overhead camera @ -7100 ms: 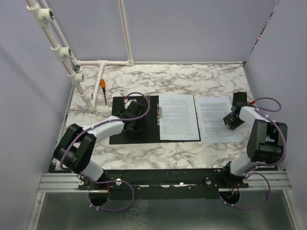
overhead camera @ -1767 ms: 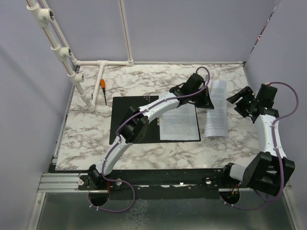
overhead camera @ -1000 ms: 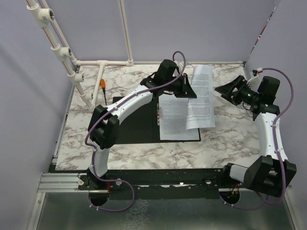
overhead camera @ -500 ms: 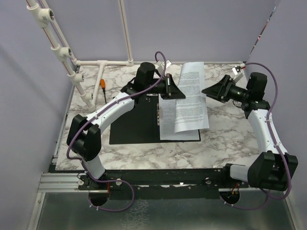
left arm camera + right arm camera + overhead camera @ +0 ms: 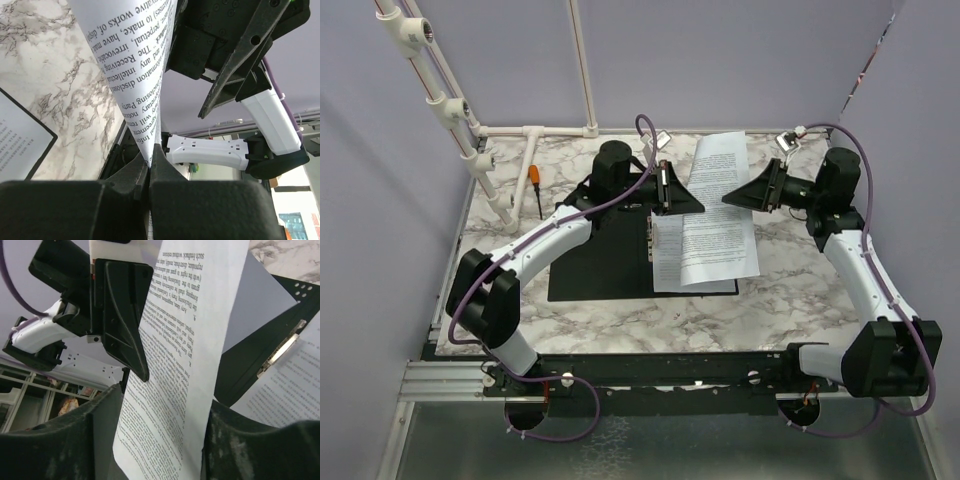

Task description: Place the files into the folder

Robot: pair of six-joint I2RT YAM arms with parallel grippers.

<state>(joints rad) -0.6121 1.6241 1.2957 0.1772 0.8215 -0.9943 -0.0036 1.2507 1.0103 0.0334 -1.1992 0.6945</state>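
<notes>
The folder (image 5: 595, 262) lies open on the marble table, black inside up, metal clip (image 5: 282, 352) on its spine. One of the files (image 5: 672, 262) rests on its right half. Another sheet (image 5: 722, 205) hangs above that half, curved, its lower end over the lying sheet. My left gripper (image 5: 688, 200) is shut on its left edge; in the left wrist view the fingers (image 5: 149, 162) pinch the sheet (image 5: 135, 65). From the right, my right gripper (image 5: 732, 198) reaches in. Its jaws (image 5: 162, 405) stand apart with the sheet (image 5: 190, 355) between them, not pinched.
An orange-handled screwdriver (image 5: 534, 185) lies at the back left beside a white pipe frame (image 5: 535, 131). Purple walls close the back and both sides. Bare marble table (image 5: 810, 280) lies to the right of the folder.
My left gripper has carried the sheet leftward, over the folder's right half. My right gripper has followed to the left, taking the sheet's right edge between its jaws, which have widened.
</notes>
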